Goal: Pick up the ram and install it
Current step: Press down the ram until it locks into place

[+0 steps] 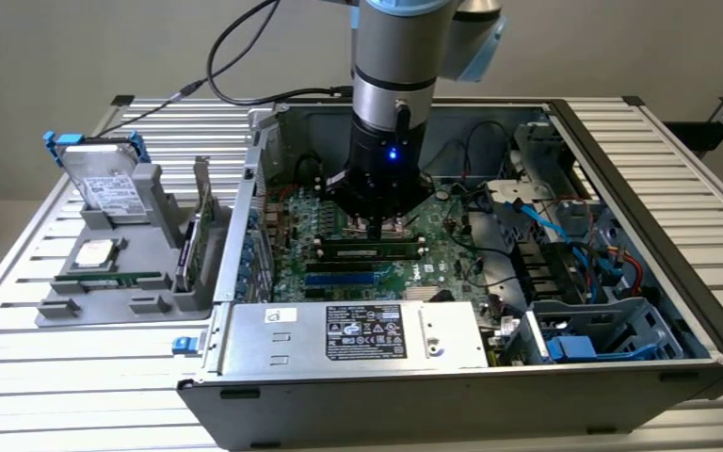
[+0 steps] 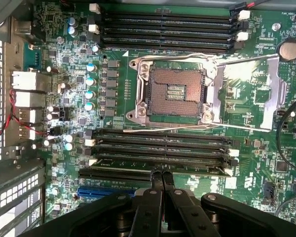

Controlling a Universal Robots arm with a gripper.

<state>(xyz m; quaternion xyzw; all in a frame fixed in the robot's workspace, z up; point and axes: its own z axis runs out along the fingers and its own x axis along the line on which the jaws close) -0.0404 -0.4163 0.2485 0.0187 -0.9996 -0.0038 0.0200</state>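
The open computer case (image 1: pixel 613 282) lies on its side on the slatted desk (image 1: pixel 35 282), with the green motherboard (image 1: pixel 443 235) exposed inside. The robot arm (image 1: pixel 393 56) reaches straight down into the case, and the end effector (image 1: pixel 387 226) sits over the memory slots near the middle of the motherboard.

In the wrist view the end effector (image 2: pixel 162 177) has its two fingers pressed together, with nothing visibly clamped between them. The tips rest at the ram (image 2: pixel 160 163), which lies seated along one of the black slots just below the open CPU socket (image 2: pixel 175 94); white latches (image 2: pixel 232 170) mark the slot ends. In the exterior view the ram (image 1: pixel 368 250) appears as a dark stick lying flat in the slot row directly beneath the end effector.

Outside the case, on the exterior view's left, a grey parts holder (image 1: pixel 110 282) on the desk carries a hard drive (image 1: pixel 104 184) with blue rails, standing tilted, and a square silver processor chip (image 1: pixel 95 252) in front of it.
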